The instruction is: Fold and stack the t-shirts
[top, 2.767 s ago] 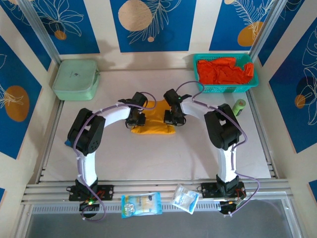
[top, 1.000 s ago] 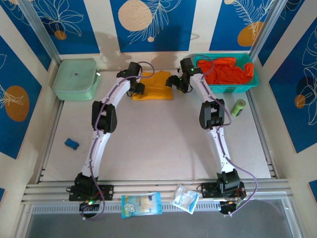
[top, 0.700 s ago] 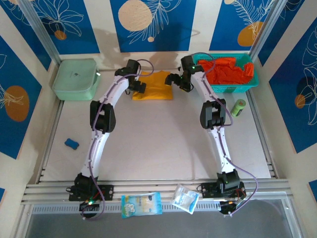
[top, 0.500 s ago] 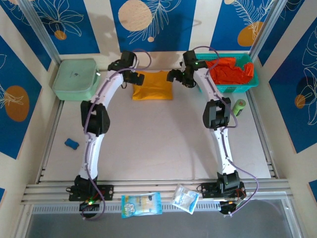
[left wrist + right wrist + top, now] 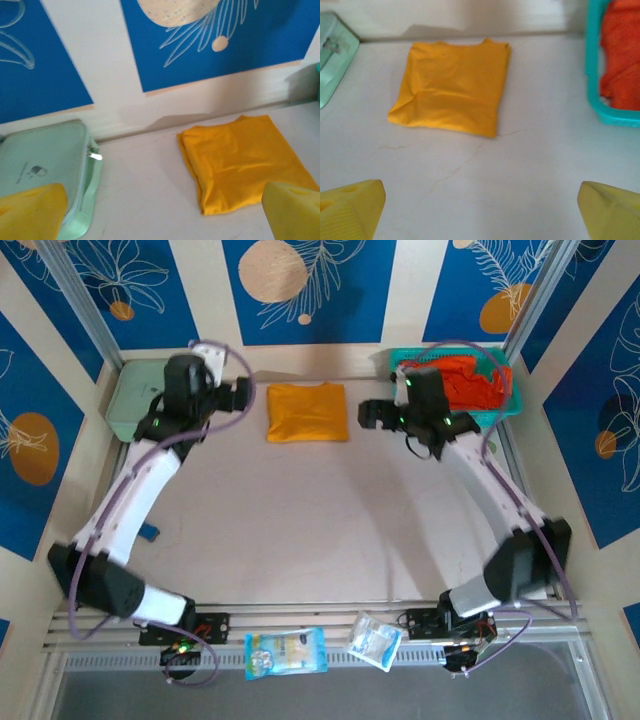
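A mustard-yellow t-shirt lies folded into a neat rectangle at the back of the table, also seen as the yellow t-shirt and the yellow t-shirt from the wrists. Red-orange t-shirts lie crumpled in the teal basket. My left gripper hovers left of the yellow shirt, open and empty. To the shirt's right, my right gripper is also open and empty. Wide-apart yellow fingertips and fingertips frame bare table.
A pale green lidded box sits at the back left, partly under the left arm. The basket rim is close on the right gripper's right. A blue object lies at the left; two packets rest on the front rail.
Both grippers have opened wide and let go of the yellow shirt, then drawn back and outward from it. The shirt stays folded at the back of the table.
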Motion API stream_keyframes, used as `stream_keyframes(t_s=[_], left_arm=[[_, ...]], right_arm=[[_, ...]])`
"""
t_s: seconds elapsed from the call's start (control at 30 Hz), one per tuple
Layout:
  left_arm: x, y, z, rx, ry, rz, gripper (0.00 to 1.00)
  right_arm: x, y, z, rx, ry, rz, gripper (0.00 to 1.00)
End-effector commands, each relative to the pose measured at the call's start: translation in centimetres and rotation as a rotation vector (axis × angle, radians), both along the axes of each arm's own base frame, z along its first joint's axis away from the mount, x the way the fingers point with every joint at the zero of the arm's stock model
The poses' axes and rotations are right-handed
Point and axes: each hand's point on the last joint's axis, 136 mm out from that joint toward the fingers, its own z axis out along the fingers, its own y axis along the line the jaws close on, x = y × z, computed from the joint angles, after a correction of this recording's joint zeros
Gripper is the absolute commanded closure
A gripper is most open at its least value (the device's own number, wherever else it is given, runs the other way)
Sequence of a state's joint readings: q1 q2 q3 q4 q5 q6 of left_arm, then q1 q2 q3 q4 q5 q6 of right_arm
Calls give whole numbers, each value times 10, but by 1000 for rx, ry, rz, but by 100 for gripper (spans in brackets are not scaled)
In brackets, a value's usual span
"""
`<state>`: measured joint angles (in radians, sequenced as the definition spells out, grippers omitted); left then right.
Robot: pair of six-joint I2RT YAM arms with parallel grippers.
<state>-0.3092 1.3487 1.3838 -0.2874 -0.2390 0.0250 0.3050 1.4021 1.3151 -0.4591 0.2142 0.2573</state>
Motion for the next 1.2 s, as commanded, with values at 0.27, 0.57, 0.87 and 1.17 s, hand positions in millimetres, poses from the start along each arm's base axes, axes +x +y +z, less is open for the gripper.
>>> stream_keyframes(t_s=[0.27,0.57,0.87,1.17], left_arm=[[-73,71,-98,60,-185,245,1],[-89,104,-203,129,-189,397,0],[-46,80,-239,108,-167,237,0],[-26,72,-268,-34,11,51,1]], right_arm=[[-61,-80,-41,-92,-362,-125,1],[-91,-94,-122,-138,-446,-106,1],[-54,-102,-131,-48,-484,-91,1],[-7,-104,-171,29,-272,-79,1]])
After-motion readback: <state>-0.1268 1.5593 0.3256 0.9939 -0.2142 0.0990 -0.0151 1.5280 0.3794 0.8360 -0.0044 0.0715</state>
